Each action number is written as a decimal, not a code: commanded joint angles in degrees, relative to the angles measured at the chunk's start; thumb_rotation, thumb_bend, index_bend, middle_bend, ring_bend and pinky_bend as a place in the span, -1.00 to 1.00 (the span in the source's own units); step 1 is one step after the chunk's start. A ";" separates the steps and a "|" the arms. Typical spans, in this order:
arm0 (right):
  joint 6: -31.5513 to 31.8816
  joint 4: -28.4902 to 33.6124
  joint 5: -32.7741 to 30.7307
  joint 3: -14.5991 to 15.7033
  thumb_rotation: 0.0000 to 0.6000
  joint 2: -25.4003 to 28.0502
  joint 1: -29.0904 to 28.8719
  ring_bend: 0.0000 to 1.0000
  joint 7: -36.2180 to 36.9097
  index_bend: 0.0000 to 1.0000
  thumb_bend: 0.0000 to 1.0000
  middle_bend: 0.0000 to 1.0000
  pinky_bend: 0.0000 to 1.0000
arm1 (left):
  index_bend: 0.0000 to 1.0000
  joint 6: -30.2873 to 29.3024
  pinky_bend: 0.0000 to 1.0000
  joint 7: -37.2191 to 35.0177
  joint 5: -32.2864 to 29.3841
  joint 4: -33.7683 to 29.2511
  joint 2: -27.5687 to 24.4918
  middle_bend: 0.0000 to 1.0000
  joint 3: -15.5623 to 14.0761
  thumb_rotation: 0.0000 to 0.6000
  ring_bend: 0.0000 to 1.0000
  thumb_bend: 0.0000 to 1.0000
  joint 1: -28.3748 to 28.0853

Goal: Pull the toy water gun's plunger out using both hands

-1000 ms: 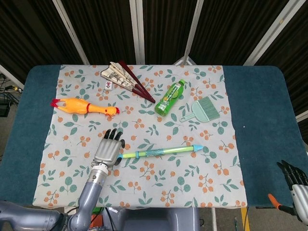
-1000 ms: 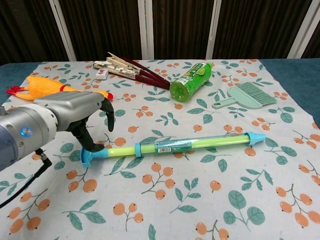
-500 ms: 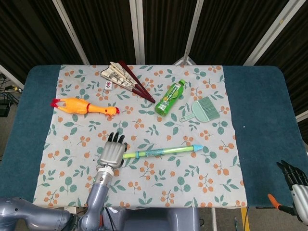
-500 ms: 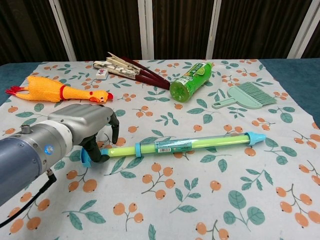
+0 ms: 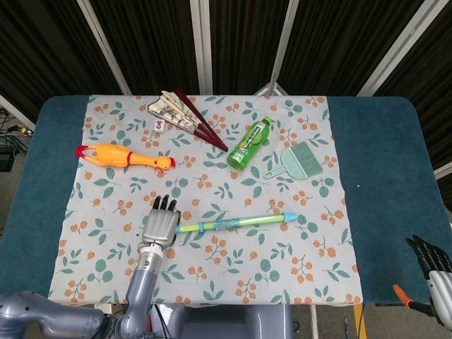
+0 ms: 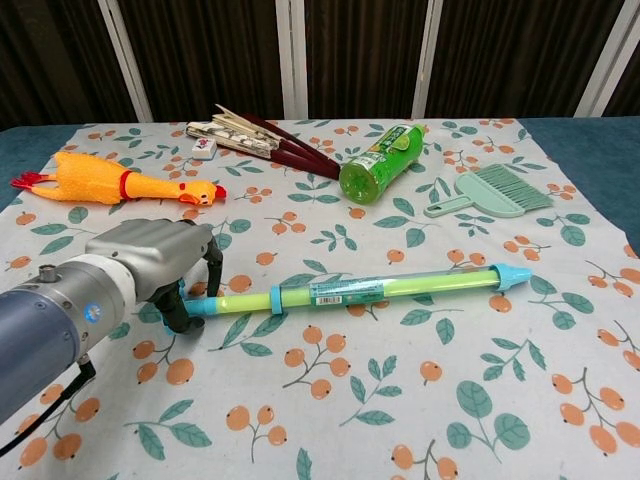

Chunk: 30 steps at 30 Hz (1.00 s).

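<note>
The toy water gun [image 5: 236, 222] [image 6: 370, 288] lies across the flowered cloth: a green tube with a blue nozzle at the right and a blue plunger handle [image 6: 198, 306] at the left. My left hand [image 5: 160, 222] [image 6: 150, 270] sits over that left end. Its fingers [image 6: 214, 262] curl around the handle and hide its end cap. My right hand [image 5: 432, 265] hangs off the table's front right corner, far from the gun, holding nothing, and the chest view does not show it.
A rubber chicken [image 5: 123, 157] [image 6: 120, 185] lies at the left. A folded fan [image 5: 187, 116] and a small tile [image 5: 161, 125] are at the back. A green bottle [image 5: 250, 143] [image 6: 380, 163] and a small brush [image 5: 300, 160] [image 6: 495, 192] lie behind the gun.
My left hand has come down onto the gun's left end and its fingers have curled around the plunger handle. The gun and my right hand have stayed put.
</note>
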State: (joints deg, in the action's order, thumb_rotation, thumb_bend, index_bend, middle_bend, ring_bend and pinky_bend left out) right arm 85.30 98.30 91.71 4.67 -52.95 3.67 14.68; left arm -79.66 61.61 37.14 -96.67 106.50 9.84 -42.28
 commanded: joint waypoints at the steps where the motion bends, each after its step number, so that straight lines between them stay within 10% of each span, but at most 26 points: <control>1: 0.07 -0.01 0.00 -0.02 1.00 -0.04 0.03 -1.00 -0.07 -1.00 -0.39 -1.00 -1.00 | 0.04 0.12 -0.88 -0.30 -0.02 0.22 -0.11 -0.71 -0.09 1.00 -1.00 -0.12 0.13; 20: -3.78 3.28 -1.45 -0.25 1.00 1.09 -1.91 -1.00 -0.57 -1.00 -0.38 -1.00 -1.00 | 0.17 1.37 -0.88 -4.02 1.42 -0.90 -6.70 -0.69 -0.22 1.00 -1.00 -0.05 1.95; 30: -15.97 14.57 -10.69 -7.00 1.00 0.52 -12.49 -1.00 -9.34 -1.00 -0.39 -1.00 -1.00 | 0.18 1.34 -0.88 -5.08 2.26 -5.16 -8.86 -0.69 -0.83 1.00 -1.00 -0.05 2.38</control>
State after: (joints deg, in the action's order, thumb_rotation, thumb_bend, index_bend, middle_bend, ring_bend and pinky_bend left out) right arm 71.78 110.28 83.29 -0.18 -51.56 -6.50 8.91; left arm -78.08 56.42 39.25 -101.32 97.78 9.09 -39.87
